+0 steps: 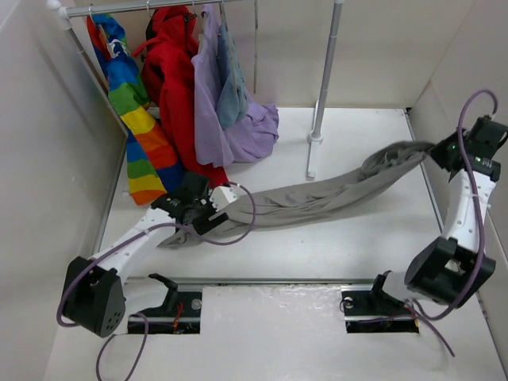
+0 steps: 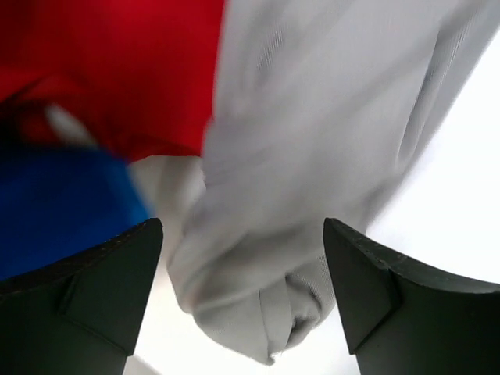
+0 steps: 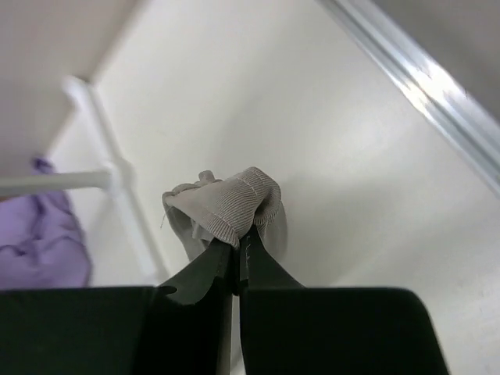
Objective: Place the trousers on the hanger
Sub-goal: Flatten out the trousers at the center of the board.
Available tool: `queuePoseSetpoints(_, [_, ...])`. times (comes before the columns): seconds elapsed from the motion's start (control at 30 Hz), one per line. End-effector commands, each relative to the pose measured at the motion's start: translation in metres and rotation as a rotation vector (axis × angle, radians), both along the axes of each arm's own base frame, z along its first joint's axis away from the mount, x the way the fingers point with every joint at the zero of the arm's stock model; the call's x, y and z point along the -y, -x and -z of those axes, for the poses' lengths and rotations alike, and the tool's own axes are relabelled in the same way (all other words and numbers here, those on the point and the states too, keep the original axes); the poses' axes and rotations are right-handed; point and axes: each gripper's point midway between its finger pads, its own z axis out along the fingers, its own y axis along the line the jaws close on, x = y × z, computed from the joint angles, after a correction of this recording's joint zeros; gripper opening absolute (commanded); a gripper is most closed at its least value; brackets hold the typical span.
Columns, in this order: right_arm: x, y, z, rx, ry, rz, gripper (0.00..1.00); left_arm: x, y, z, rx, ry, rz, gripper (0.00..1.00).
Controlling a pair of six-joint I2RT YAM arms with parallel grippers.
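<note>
A: Biggest first. What's there?
B: Flat white table (image 1: 333, 254), walls on 3 sides. Across it lie the long soft grey-beige fabric trousers (image 1: 317, 198), drawn out in one sagging band from front-left to far right. The right end is held up off the surface.

A: And at the back?
B: Thin metal rail (image 1: 159, 8) top-left w/ clothes hanging on it. Red hooded coat (image 1: 178, 79) in the middle, rainbow-striped garment (image 1: 135, 119) on its left, lilac garment (image 1: 226, 127) on its right w/ its hem pooled on the table. A small blue-grey garment (image 1: 232, 87) hangs in front of the lilac one. Right of them a thick straight pale-grey pole (image 1: 325, 71) stands upright on a small foot.

A: Arms?
B: The left gripper (image 1: 226, 198) sits at the trousers' left end, just below the red coat's hem. Its wrist cam shows both black fingers (image 2: 109, 297) spread wide w/ bunched cloth btwn them, not pinched. Can't tell if the cloth touches the pads, the pic is blurred.

A: Right side?
B: The right gripper (image 3: 237, 248) is up by the right wall, jaws clamped tight on a ribbed edge of the trousers, w/ a small fold poking out above the tips
</note>
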Motion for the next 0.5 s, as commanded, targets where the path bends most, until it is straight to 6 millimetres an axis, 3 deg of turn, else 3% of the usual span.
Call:
queuePoseSetpoints(0.0, [-0.015, 0.002, -0.092, 0.183, 0.131, -0.035, 0.00, 0.034, 0.002, 0.002, -0.026, 0.049, 0.094, 0.82])
queuePoseSetpoints(0.07, [-0.024, 0.009, -0.125, 0.255, 0.170, -0.046, 0.00, 0.051, 0.008, 0.010, -0.039, 0.048, 0.149, 0.82])
queuePoseSetpoints(0.2, [-0.032, 0.021, -0.158, 0.321, 0.200, -0.054, 0.00, 0.075, 0.004, 0.019, -0.057, 0.067, 0.166, 0.82])
queuePoseSetpoints(0.37, [-0.039, 0.023, -0.163, 0.328, 0.205, -0.093, 0.00, 0.109, -0.016, 0.009, -0.061, 0.167, 0.137, 0.82])
queuePoseSetpoints(0.47, [-0.044, 0.022, -0.158, 0.322, 0.201, -0.136, 0.00, 0.132, -0.034, -0.015, -0.024, 0.242, 0.150, 0.82])
